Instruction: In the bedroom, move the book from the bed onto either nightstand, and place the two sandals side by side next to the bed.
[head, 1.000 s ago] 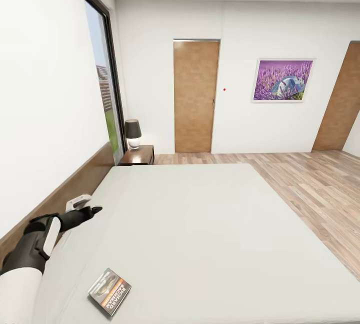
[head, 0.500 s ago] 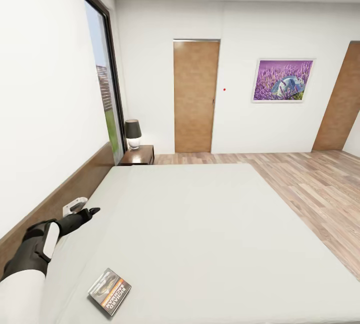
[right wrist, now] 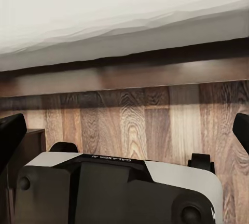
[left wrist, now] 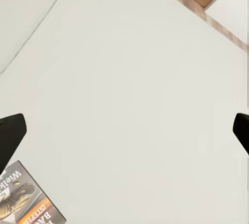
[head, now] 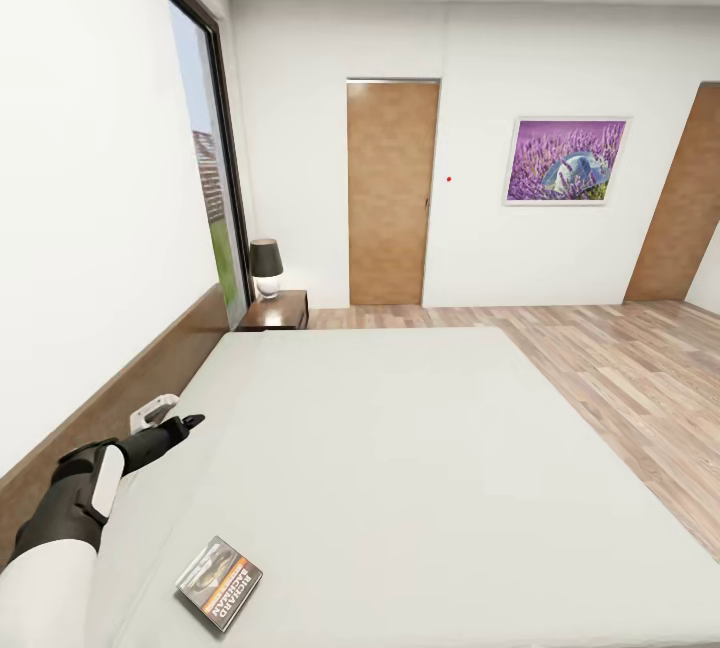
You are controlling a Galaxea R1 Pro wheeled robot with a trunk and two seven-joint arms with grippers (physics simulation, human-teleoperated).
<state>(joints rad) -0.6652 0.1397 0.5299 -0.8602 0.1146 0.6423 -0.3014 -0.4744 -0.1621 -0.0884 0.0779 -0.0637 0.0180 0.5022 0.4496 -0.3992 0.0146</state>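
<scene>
The book (head: 218, 583), dark-covered with an orange-and-white title band, lies flat on the off-white mattress of the bed (head: 400, 448), near its front left. My left gripper (head: 170, 416) hovers open over the mattress by the headboard, beyond the book. In the left wrist view the left gripper (left wrist: 124, 136) has its fingertips (left wrist: 10, 136) spread wide, and the book's corner (left wrist: 23, 198) lies beside one tip. The right gripper (right wrist: 124, 130) is open and empty, low beside the bed's dark frame (right wrist: 129, 73). The nightstand (head: 277, 311) with its lamp (head: 265, 266) stands at the bed's far left corner. The sandals are out of view.
A wooden headboard (head: 130, 388) and white wall run along the left, with a tall window (head: 210, 168) above. Tan doors (head: 390, 193) and a lavender picture (head: 566, 160) line the far wall. Wood-plank floor (head: 620, 368) lies right of the bed. My own base (right wrist: 119, 187) sits below the right gripper.
The left forearm has sunk slightly while its gripper stays nearly in place over the mattress. The book has not moved.
</scene>
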